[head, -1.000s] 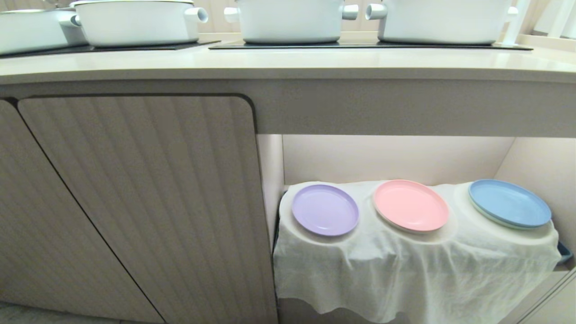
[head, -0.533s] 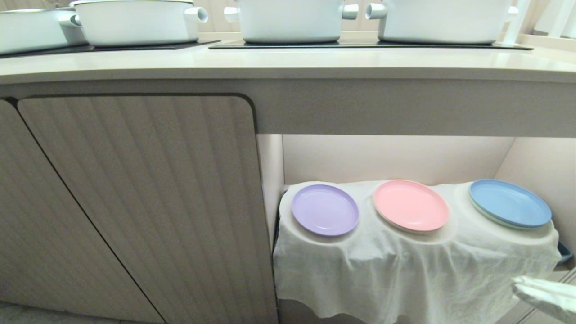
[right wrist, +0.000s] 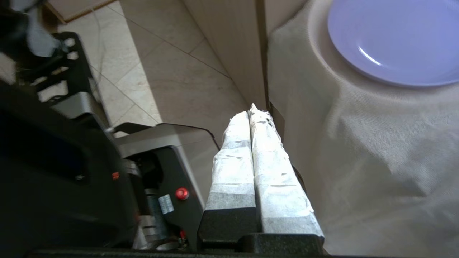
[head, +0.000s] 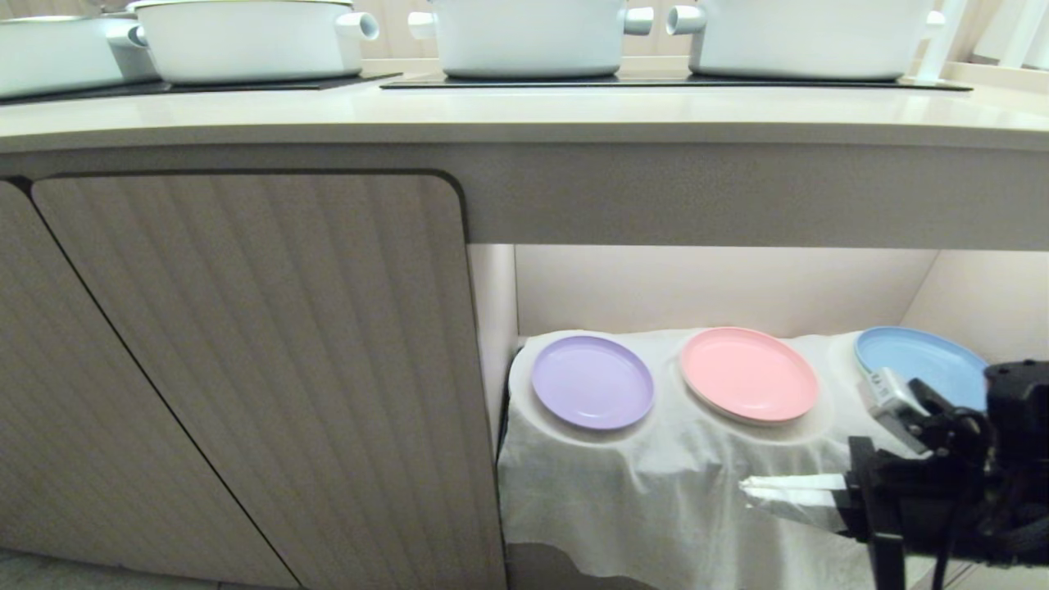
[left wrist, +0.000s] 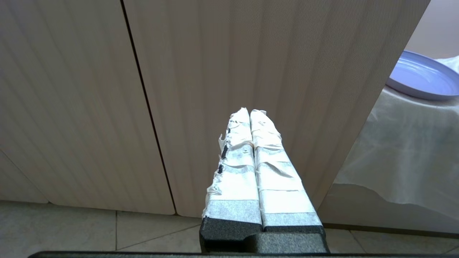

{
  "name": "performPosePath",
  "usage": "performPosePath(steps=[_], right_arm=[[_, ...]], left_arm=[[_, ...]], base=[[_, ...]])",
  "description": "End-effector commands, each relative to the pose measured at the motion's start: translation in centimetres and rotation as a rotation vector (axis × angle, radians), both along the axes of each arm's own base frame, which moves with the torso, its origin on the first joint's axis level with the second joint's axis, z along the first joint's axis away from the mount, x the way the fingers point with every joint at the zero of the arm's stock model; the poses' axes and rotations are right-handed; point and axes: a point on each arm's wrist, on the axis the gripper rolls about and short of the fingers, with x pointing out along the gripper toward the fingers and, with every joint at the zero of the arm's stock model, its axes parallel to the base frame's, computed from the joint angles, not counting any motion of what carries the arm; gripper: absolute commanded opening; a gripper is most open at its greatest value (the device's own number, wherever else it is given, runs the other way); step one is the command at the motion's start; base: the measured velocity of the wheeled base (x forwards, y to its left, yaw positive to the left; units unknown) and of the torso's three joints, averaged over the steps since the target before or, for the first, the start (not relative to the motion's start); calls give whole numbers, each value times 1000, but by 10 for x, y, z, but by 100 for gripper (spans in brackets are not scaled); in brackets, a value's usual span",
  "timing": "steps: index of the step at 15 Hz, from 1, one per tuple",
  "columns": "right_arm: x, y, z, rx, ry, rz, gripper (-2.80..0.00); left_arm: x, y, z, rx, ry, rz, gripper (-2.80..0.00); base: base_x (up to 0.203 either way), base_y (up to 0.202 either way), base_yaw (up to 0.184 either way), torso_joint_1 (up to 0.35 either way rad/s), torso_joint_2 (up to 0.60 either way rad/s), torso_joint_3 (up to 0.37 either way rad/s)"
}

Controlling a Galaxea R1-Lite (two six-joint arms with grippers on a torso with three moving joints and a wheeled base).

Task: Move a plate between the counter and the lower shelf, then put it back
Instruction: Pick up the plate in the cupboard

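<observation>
Left gripper (left wrist: 250, 111): parked low before the ribbed cabinet door (head: 270, 360), above the tiled floor (left wrist: 89, 229); its taped fingers (left wrist: 235, 168) are pressed together, holding nothing.
Pots (head: 246, 37): white, in a row on the black cooktop panels at the back of the counter (head: 524, 115).
Plate (head: 592, 382): lilac, flat on the leftmost hump of the white cloth (head: 656, 492) draping the lower shelf (head: 705, 287), just right of the cabinet's side wall; nothing touches it.
Pink plate (head: 748, 374): on the middle hump, near the lilac one but apart from it.
Right gripper (head: 747, 487): in front of the hanging cloth, below the pink plate and level, tips pointing left; its taped fingers (right wrist: 233, 161) are closed flat against each other, empty, and well short of the lilac plate.
Blue plate (head: 922, 365): on the right hump, partly hidden behind the black right arm (head: 942, 483).
</observation>
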Motion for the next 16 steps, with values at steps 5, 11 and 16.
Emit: performPosePath(steps=[5,11,16], right_arm=[[52,19,-56,66,210,-160,-280],[64,45,-75,135,262,-295,-280],[75,46,-82,167,327,-474,-280]], left_arm=[[0,0,0,-1,1,1,-280],[0,0,0,-1,1,0,-280],[0,0,0,-1,1,0,-280]], base=[[0,0,0,0,0,0],[0,0,0,0,0,0],[0,0,0,0,0,0]])
